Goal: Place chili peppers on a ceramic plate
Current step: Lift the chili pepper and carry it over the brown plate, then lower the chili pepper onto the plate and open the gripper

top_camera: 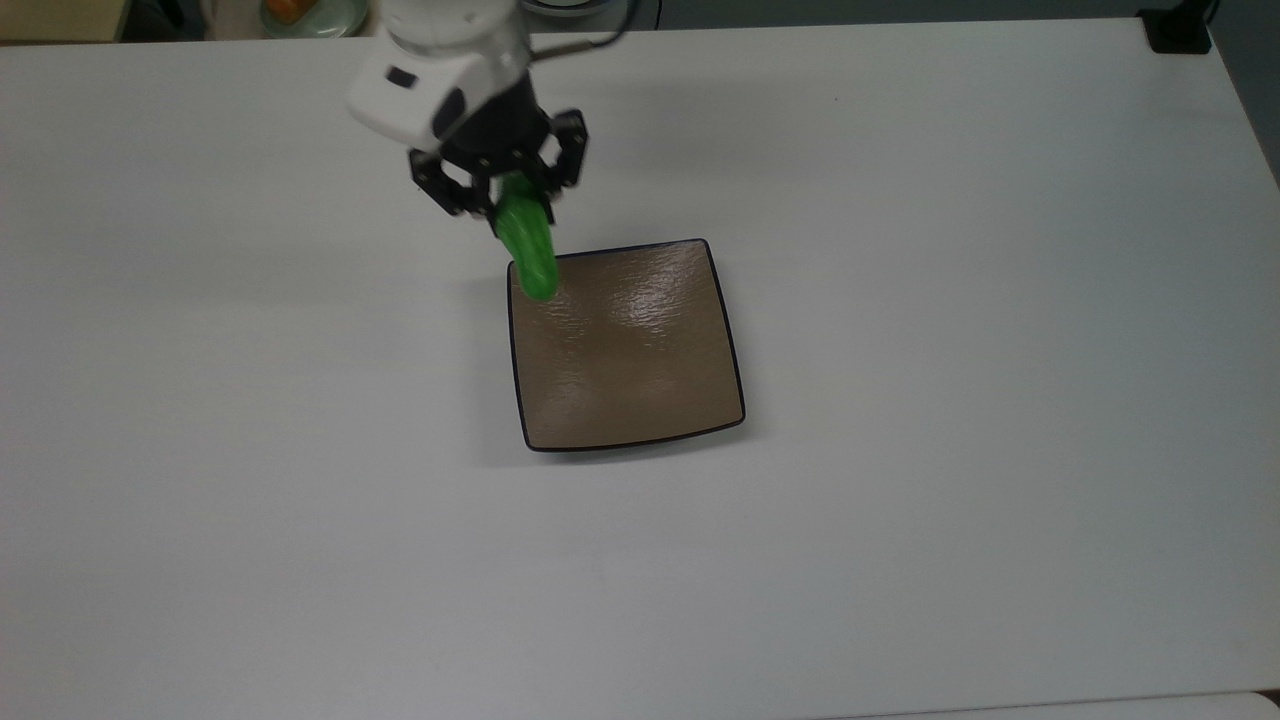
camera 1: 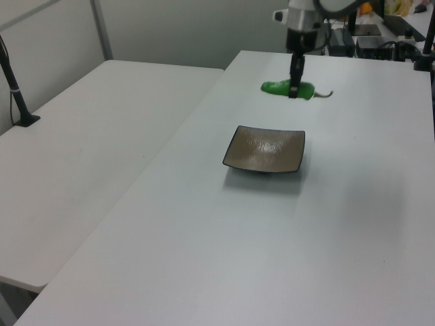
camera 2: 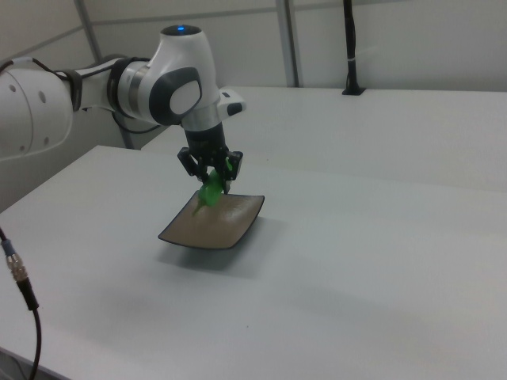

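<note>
My gripper (top_camera: pixel 508 203) (camera 1: pixel 294 92) (camera 2: pixel 211 180) is shut on the bright green chili pepper (top_camera: pixel 530 250) (camera 1: pixel 280 87) (camera 2: pixel 210 193) and holds it in the air. In the top view the pepper's free end hangs over the upper left corner of the square tan-brown ceramic plate (top_camera: pixel 627 345). The plate (camera 1: pixel 265 150) (camera 2: pixel 214 224) lies flat on the white table with nothing on it. In the left view the pepper's thin stem (camera 1: pixel 324 94) sticks out to the right of the fingers, and the pepper is well above and behind the plate.
The white table (top_camera: pixel 900 500) stretches wide around the plate. A black post base (top_camera: pixel 1178 30) stands at the top view's upper right corner. A second white table (camera 1: pixel 81 163) adjoins on the left view's left, with a black cable post (camera 1: pixel 17 95) on it.
</note>
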Controlling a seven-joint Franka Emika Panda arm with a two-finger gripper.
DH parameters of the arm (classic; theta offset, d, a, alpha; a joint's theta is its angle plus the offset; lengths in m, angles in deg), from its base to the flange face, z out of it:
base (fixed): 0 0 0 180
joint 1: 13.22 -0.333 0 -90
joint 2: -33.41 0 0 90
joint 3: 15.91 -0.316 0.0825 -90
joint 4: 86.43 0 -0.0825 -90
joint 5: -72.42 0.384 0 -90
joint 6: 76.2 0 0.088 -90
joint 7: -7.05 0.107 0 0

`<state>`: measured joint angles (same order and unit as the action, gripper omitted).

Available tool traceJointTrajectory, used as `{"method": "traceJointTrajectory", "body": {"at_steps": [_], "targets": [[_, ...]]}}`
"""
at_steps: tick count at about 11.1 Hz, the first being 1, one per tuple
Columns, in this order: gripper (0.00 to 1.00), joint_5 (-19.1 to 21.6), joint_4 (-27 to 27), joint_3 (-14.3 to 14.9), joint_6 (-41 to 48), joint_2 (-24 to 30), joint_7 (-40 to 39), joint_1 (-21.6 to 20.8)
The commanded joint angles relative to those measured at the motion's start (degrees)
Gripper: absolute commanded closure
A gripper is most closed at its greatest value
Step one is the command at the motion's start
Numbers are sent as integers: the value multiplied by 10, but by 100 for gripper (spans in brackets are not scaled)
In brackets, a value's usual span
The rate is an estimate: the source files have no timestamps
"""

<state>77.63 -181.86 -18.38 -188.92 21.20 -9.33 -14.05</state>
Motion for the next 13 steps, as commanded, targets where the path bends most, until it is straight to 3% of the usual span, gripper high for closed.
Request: {"method": "traceJointTrajectory", "body": {"at_steps": [1, 5, 13], "targets": [[98, 8, 3, -12, -46, -32, 35, -15], [98, 34, -5, -15, -87, -67, 35, -25], [98, 37, -20, -17, -175, -122, 36, -43]]}}
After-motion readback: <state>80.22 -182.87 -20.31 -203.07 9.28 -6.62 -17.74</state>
